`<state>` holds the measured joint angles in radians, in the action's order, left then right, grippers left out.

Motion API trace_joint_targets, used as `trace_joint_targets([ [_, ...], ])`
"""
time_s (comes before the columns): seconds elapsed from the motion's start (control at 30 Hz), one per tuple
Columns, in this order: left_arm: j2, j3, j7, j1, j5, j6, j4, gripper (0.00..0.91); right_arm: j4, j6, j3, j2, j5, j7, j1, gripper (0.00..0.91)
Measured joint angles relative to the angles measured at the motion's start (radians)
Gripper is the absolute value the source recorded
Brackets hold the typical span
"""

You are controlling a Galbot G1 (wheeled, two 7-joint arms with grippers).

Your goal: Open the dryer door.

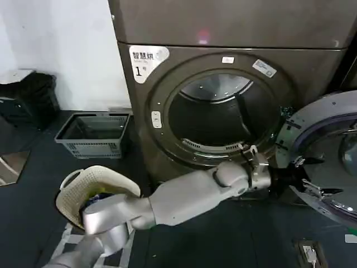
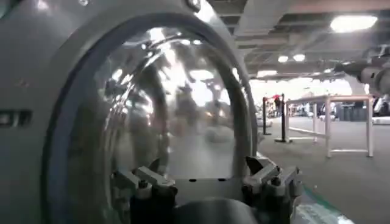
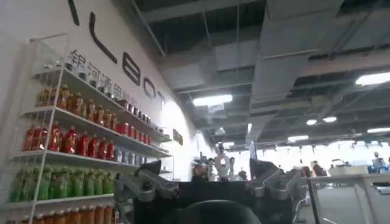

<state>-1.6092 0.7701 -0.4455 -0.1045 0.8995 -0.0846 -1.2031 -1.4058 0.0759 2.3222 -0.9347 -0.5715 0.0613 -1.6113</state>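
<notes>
From the head view, the dryer (image 1: 223,95) is a big bronze-grey machine with a white label marked "1" at its top left. Its round drum hole is wide open and dark inside. The dryer door (image 1: 329,156) has swung out to the right side and stands beside the machine, with its grey-white inner side facing the room. The left arm reaches across the front of the dryer, low down, and the left gripper (image 1: 304,181) is at the lower edge of the open door. Its jaws look spread apart, with nothing held between them. On the floor to the left sit a grey basket (image 1: 95,134) and a cream laundry basket (image 1: 95,184), well apart from the door.

In the left wrist view, the dryer door (image 2: 170,103) is very close, with its domed glass and grey ring just past the left gripper (image 2: 210,182). The two fingers (image 2: 149,179) stand wide apart and grip nothing.

In the right wrist view, the right gripper (image 3: 207,182) points up and away toward the ceiling of a big hall. Its jaws are open wide and empty. A shelf of drink bottles (image 3: 67,152) stands along the wall nearby.
</notes>
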Motion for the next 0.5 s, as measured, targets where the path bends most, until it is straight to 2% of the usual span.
trace_joint_targets([
  [0.2, 0.002, 0.010, 0.001, 0.001, 0.002, -0.001, -0.054, 0.907, -0.005, 0.000, -0.007, 0.000, 0.001, -0.001, 0.005, 0.907],
  [0.5, 0.136, 0.027, 0.024, 0.022, 0.022, -0.011, -0.156, 0.907, -0.010, 0.000, -0.013, 0.000, 0.001, 0.000, 0.009, 0.907],
])
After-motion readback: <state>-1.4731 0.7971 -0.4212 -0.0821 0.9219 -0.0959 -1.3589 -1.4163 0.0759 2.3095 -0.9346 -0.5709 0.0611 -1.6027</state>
